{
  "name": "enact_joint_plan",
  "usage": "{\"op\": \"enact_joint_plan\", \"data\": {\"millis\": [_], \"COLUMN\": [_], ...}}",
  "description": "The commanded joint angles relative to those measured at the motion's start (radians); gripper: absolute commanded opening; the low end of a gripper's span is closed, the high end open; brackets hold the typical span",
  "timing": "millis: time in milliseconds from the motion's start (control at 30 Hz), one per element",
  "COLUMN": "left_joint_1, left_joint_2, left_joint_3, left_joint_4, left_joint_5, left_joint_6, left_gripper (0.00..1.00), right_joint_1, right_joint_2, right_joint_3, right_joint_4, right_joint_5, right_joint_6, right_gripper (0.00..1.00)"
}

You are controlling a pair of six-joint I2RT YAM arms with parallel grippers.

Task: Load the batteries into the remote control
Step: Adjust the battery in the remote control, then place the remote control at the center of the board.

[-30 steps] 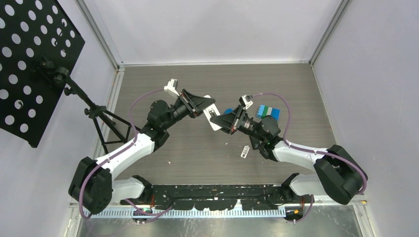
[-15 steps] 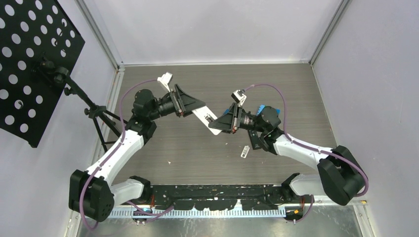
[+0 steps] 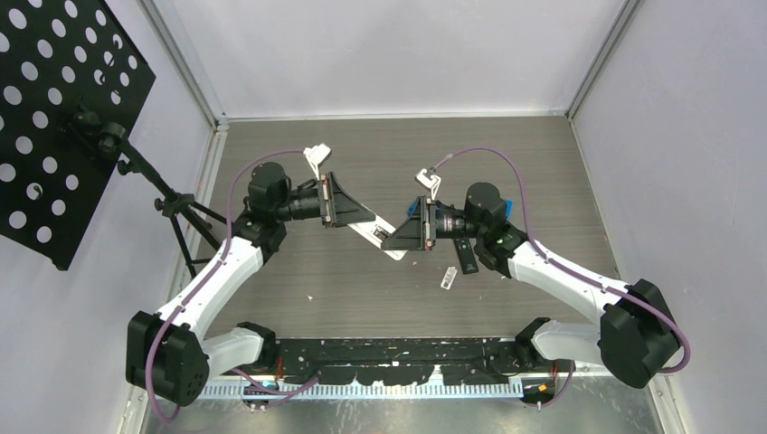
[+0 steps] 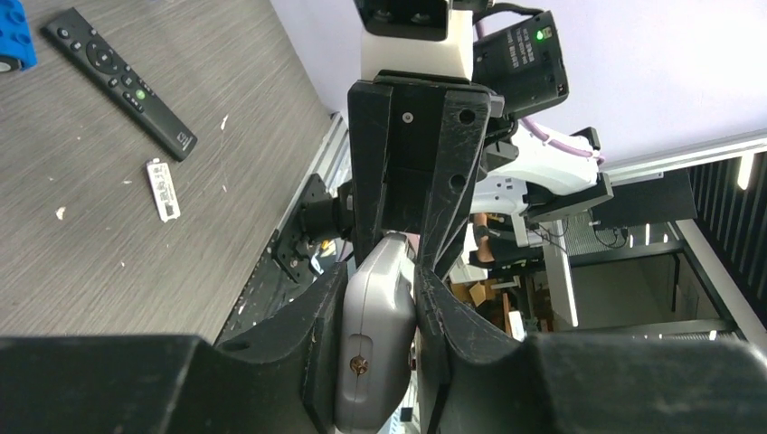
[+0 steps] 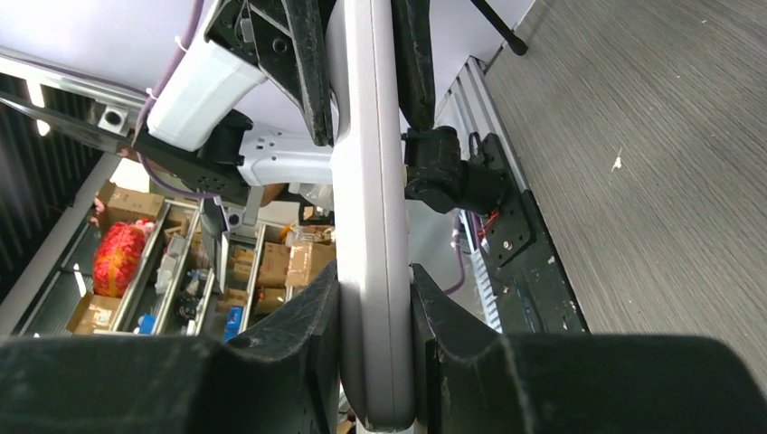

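Two hands grip one white remote (image 3: 374, 234) from opposite ends, and I read it as raised off the worktop (image 3: 353, 289).

Left hand (image 3: 369, 221): closed on the remote. In its wrist view the rounded grey-white end, with one screw showing, sits pinched between its fingers (image 4: 312, 348).

Right hand (image 3: 389, 243): closed on the other end. In its wrist view the remote runs edge-on straight out from between its fingers (image 5: 298, 344) to the left hand's fingers (image 5: 305, 63) opposite.

Both hands face each other tip to tip and close together, with the remote spanning both.

On the worktop below the right hand's wrist lies a black remote (image 3: 464, 256), buttons up. Just beside it, on the side toward that hand's fingertips, lies a small clear-white plastic piece (image 3: 448, 278), apart from the black remote. In the left wrist view a blue block (image 4: 14, 41) shows just beyond the black remote's far end, well ahead of the left hand.
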Motion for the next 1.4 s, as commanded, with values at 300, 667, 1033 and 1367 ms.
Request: {"op": "enact_joint_plan", "data": {"millis": [300, 667, 1033, 1367], "left_joint_1": [0.004, -0.008, -0.134, -0.308], "left_joint_2": [-0.034, 0.043, 0.236, 0.295], "left_joint_3": [-0.024, -0.143, -0.207, -0.334], "left_joint_4": [-0.077, -0.002, 0.166, 0.327], "left_joint_5": [-0.028, -0.373, -0.651, -1.031], "left_joint_6": [0.094, 0.076, 0.002, -0.069], "left_gripper": [0.00, 0.00, 0.00, 0.00], "right_joint_1": [-0.021, -0.058, -0.057, -0.046], "right_joint_2": [-0.031, -0.130, -0.004, 0.078], "right_joint_3": [0.050, 0.057, 0.069, 0.040], "right_joint_4": [-0.252, -0.677, -1.048, -1.084], "right_joint_5": [0.144, 0.592, 1.033, 1.059], "right_joint_6": [-0.144, -0.244, -0.274, -0.144], "right_gripper": [0.65, 0.80, 0.56, 0.61]}}
